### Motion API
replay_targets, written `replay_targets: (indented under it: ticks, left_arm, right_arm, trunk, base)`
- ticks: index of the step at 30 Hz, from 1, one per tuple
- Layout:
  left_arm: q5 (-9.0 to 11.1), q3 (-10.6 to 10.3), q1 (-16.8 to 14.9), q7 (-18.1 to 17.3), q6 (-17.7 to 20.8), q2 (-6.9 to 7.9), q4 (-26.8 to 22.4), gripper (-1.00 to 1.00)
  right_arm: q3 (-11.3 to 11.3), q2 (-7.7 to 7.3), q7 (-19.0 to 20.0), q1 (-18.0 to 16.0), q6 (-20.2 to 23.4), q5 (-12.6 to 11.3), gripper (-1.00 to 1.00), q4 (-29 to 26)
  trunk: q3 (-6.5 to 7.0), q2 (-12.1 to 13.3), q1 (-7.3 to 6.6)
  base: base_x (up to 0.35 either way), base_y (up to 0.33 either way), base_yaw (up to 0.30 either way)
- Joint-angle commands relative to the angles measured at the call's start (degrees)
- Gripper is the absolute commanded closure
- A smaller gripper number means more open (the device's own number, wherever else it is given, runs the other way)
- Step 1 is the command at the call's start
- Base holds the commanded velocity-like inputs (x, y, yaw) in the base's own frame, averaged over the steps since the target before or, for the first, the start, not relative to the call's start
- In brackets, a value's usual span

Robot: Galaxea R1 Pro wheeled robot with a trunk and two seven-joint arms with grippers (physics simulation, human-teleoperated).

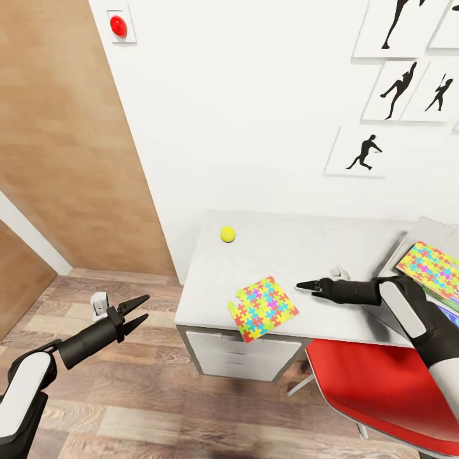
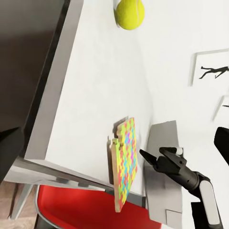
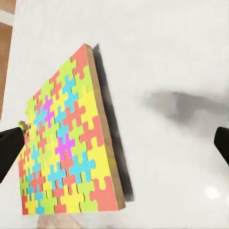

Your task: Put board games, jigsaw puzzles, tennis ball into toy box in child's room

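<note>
The jigsaw puzzle (image 1: 262,308) lies at lower centre of the frame, overhanging the table (image 1: 319,242) edge. The right gripper (image 1: 305,287), fingers spread in the wrist view, hovers just beside it. It should advance level and straddle the overhanging edge. The left gripper (image 1: 141,308) hangs spread, well apart.

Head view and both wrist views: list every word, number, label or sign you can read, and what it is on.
No readable text anywhere.
Wall pictures: black figure silhouettes, no captions.
Red button plate on the wall: unlettered.
Jigsaw puzzle at the table's front edge: coloured pieces, no print.
Second puzzle at right: pattern only.
Tennis ball: no visible marking.
</note>
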Motion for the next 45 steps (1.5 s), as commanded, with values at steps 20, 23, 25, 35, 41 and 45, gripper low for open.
replay_targets:
  ticks: [20,23,25,35,41,45]
  left_arm:
    - [-0.3,0.0,-0.2,-0.5,-0.7,0.02,1.1,-1.00]
    - [-0.3,0.0,-0.3,-0.5,-0.7,0.01,1.1,-1.00]
    - [-0.3,0.0,-0.3,-0.5,-0.7,0.02,1.1,-1.00]
    - [-0.3,0.0,-0.4,-0.5,-0.7,0.04,1.2,-1.00]
    - [-0.3,0.0,-0.4,-0.6,-0.7,0.06,1.2,-1.00]
    - [-0.3,0.0,-0.5,-0.6,-0.7,0.06,1.2,-1.00]
  right_arm:
    - [9.0,-4.02,10.3,0.4,0.0,0.5,-1.00,-0.4]
    - [9.4,-4.16,10.7,0.4,0.0,0.5,-1.00,-0.4]
    - [9.6,-4.24,10.9,0.4,0.0,0.5,-1.00,-0.4]
    - [9.9,-4.37,11.3,0.4,0.0,0.5,-1.00,-0.4]
    - [9.9,-4.42,11.3,0.4,0.0,0.5,-1.00,-0.4]
    - [9.9,-4.44,11.4,0.4,0.0,0.5,-1.00,-0.4]
  trunk:
    - [-0.04,0.0,0.00]
    - [-0.04,0.0,0.00]
    - [-0.04,0.0,0.00]
    - [-0.04,0.0,0.00]
    - [-0.04,0.0,0.00]
    - [-0.04,0.0,0.00]
  base:
    - [0.000,0.000,0.000]
    - [0.000,0.000,0.000]
    - [0.000,0.000,0.000]
    - [-0.034,0.000,0.000]
    - [-0.115,0.000,0.000]
    - [-0.058,0.000,0.002]
